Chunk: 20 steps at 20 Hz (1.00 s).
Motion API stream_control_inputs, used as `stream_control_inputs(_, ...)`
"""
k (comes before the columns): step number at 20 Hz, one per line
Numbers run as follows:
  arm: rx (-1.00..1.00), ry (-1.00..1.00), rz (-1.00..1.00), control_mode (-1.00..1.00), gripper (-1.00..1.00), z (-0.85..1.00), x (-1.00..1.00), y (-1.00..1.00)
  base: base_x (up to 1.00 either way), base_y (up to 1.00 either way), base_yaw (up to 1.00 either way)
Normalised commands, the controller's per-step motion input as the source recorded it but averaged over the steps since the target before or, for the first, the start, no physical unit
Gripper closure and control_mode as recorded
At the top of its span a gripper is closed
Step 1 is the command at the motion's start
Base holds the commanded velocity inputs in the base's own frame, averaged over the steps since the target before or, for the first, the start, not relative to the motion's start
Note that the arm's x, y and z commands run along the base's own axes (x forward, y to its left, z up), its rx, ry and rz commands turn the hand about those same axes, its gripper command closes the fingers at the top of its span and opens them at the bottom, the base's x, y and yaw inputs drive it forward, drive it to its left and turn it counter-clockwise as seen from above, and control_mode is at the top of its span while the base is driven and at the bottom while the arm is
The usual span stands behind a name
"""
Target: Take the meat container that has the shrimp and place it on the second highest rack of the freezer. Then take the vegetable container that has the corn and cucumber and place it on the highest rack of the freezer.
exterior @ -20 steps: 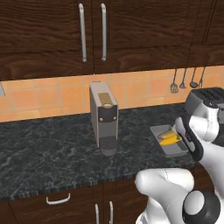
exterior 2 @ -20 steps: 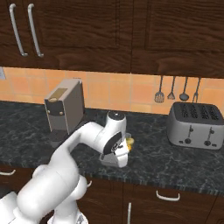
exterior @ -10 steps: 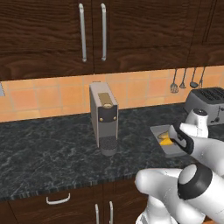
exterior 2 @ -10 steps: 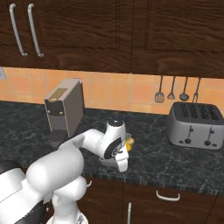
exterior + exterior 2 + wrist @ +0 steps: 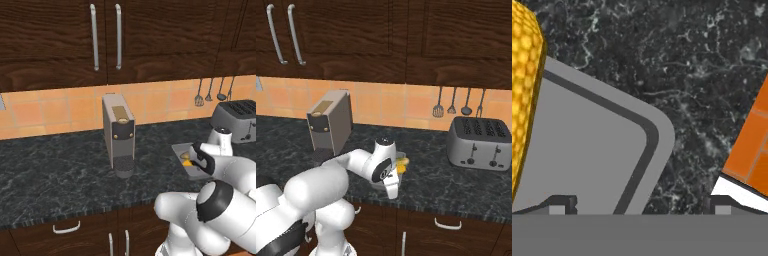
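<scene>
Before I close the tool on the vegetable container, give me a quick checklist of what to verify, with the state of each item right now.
1. Tool open: ok, tips stand wide apart in the hand view.
2. Right container: ok, the corn lies in the grey tray.
3. Cucumber in the same tray: cannot tell, part of the tray is hidden by the arm in the base views.
4. Tray rim between the tips: ok in the hand view, the rounded corner sits between them; whether the tips reach down to the rim, cannot tell.
5. Nothing held yet: ok, no contact shown.
6. Neighbours clear: ok, the coffee machine and toaster stand apart from the tray.
</scene>
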Motion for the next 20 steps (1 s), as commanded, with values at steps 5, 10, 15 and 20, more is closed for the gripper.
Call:
stream_control_inputs(5,0.0,0.08,0.0,-1.0,-1.0,-0.12,0.03,0.0,0.0,0.0,0.0)
stream_control_inputs(10,0.0,0.0,0.0,-1.0,-1.0,-0.24,0.06,-0.04,0.0,0.0,0.0)
stream_control_inputs(15,0.0,0.02,0.0,-1.0,-1.0,-0.21,0.02,0.0,0.0,0.0,0.0)
stream_control_inputs(20,0.0,0.0,0.0,-1.0,-1.0,0.0,0.0,0.0,0.0,0.0,0.0)
